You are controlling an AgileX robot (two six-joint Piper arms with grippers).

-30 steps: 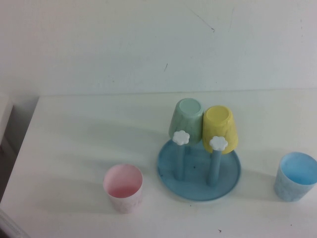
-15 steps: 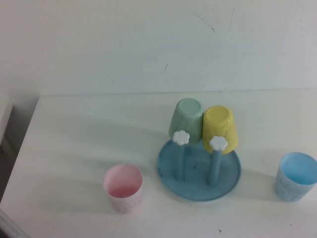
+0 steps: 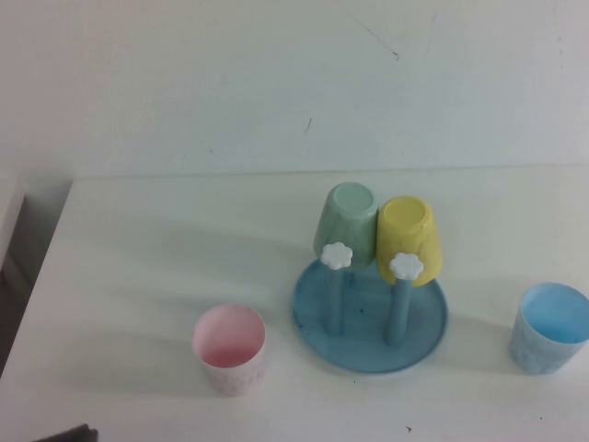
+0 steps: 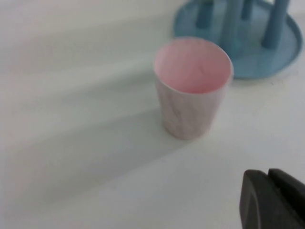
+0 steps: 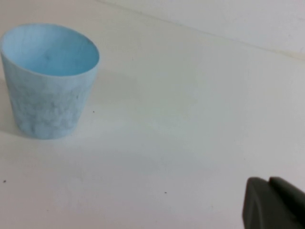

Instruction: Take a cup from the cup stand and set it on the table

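At the near left corner of the table (image 3: 138, 258), well left of the cup stand (image 3: 370, 318), a dark sliver of the left gripper (image 3: 66, 433) is seen at the lower edge of the high view; the gripper is shut on nothing. In the left wrist view only a black corner of that gripper (image 4: 272, 200) is shown, apart from the pink cup (image 4: 193, 88).

The pink cup (image 3: 229, 350) is set upright on the table, mouth up, just left of the cup stand and not touching its blue dish. Nothing is held around it.

On the cup stand, two front pegs topped by white flower knobs (image 3: 338, 255) are left bare. Behind them, a mint-green tumbler (image 3: 347, 224) and a yellow tumbler (image 3: 408, 238) are hung upside down, side by side and tilted.

Right of the cup stand, well apart from it, a light blue tumbler (image 3: 548, 327) is stood upright on the table.

The right gripper (image 5: 274, 202) is caught only in the right wrist view as a black corner, apart from the light blue tumbler (image 5: 50, 81); it is shut on nothing.
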